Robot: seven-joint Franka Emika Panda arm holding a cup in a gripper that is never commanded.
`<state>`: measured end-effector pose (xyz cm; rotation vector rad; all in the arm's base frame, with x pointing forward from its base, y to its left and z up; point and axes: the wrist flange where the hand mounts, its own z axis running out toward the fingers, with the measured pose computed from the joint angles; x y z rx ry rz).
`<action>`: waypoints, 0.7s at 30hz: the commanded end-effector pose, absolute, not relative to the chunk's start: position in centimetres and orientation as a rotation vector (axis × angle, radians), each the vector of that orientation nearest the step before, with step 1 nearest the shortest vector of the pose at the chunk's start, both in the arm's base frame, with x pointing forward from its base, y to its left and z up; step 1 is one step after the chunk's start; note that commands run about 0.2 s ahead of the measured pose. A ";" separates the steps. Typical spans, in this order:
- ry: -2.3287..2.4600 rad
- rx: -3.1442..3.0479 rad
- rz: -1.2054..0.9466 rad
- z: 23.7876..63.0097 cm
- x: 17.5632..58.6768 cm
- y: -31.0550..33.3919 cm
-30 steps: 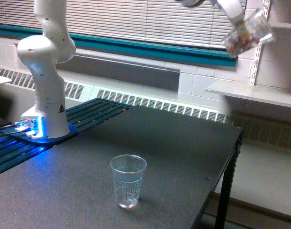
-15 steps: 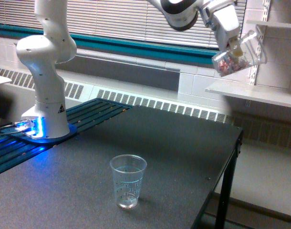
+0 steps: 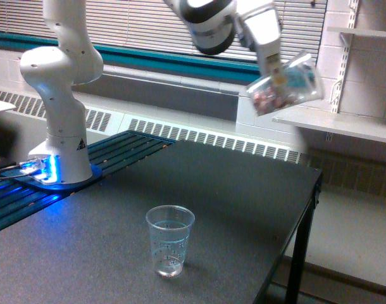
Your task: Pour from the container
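Observation:
The container (image 3: pixel 286 86), a clear wide tumbler, hangs tilted high above the table's far right corner in the exterior view, with reddish-pink and pale pieces gathered at its lower left end. My gripper (image 3: pixel 275 66) is shut on the container and partly blurred by motion. A smaller tapered clear cup (image 3: pixel 169 239) with printed marks stands upright on the dark table (image 3: pixel 243 202), well below the container and toward the exterior view's left of it.
The arm's white base (image 3: pixel 60 145) stands on a blue-lit mount at the exterior view's left. The table's right edge (image 3: pixel 310 209) drops to the floor. A white shelf (image 3: pixel 345 123) juts from the wall just behind the container.
The gripper and the container have come down and moved toward the exterior view's left, away from the top right corner. The measuring cup has not moved.

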<state>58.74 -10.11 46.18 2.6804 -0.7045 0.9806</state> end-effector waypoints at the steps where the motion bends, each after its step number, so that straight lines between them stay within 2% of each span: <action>1: -0.764 2.663 0.993 44.9 56.7 -11.9; 21: -0.825 2.600 0.922 39.8 47.8 -19.2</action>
